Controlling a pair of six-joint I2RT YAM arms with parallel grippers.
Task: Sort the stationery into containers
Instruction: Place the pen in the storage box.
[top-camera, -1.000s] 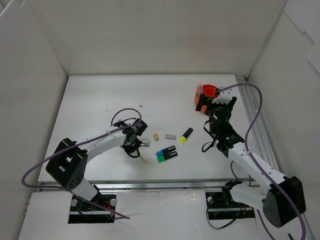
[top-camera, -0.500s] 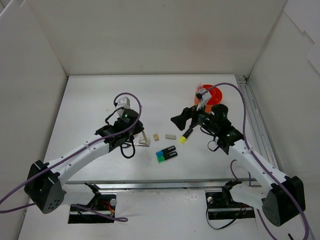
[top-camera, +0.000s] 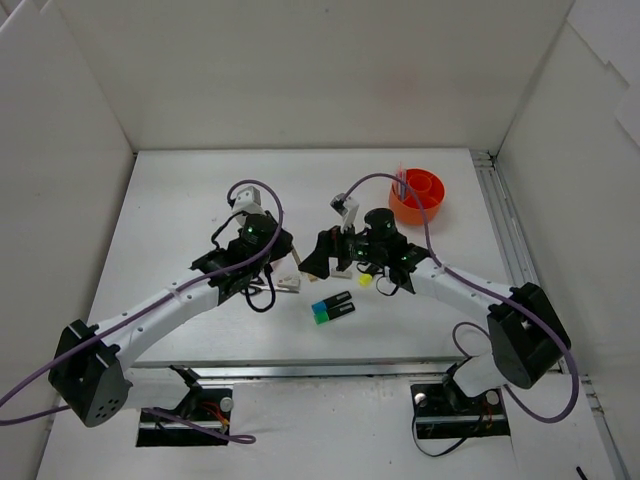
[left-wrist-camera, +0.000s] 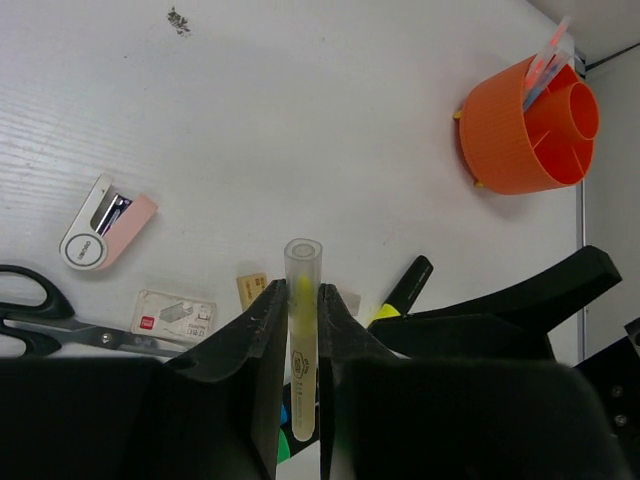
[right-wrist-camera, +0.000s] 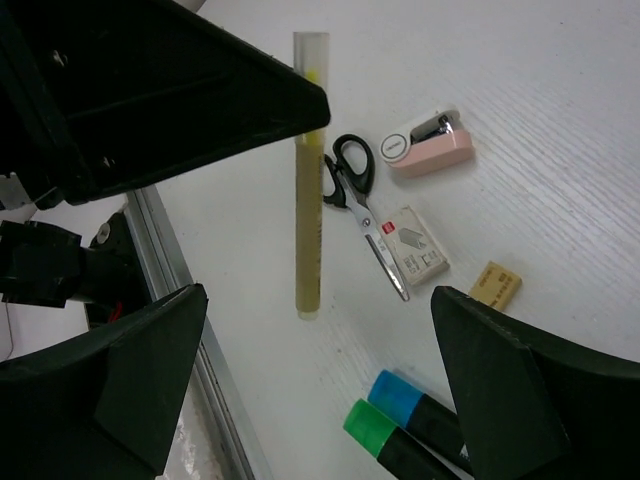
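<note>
Clear yellowish plastic, slim and round: a tube-like pen, clamped by the left gripper, jaws closed tight on the barrel, one open end poking out past the fingertips. Apparently lifted off the white table, near the black-handled scissors and the label-wrapped white eraser. Right gripper spread wide, gripping nothing, just beside the pen and facing it, seemingly set for a handover. Round orange plastic cup well apart, toward the far right of the table, with thin pinkish items sticking up from it.

Probably light, stiff and hollow. Smooth barrel, so prone to sliding or swivelling between hard pads. Best taken on the long bare stretch of barrel below the left fingers, as seen from the right wrist: squarely across, toward the middle rather than at the very end, to limit pivoting. Moderate squeeze enough; thin plastic, possibly crackable under a hard pinch. Worth securing a firm second hold before letting go with the first.

Lying on the table, not yet sorted: black highlighter with yellow end, pair of highlighters with blue and green ends, small beige eraser, squat pink-and-white gadget of unclear kind.
</note>
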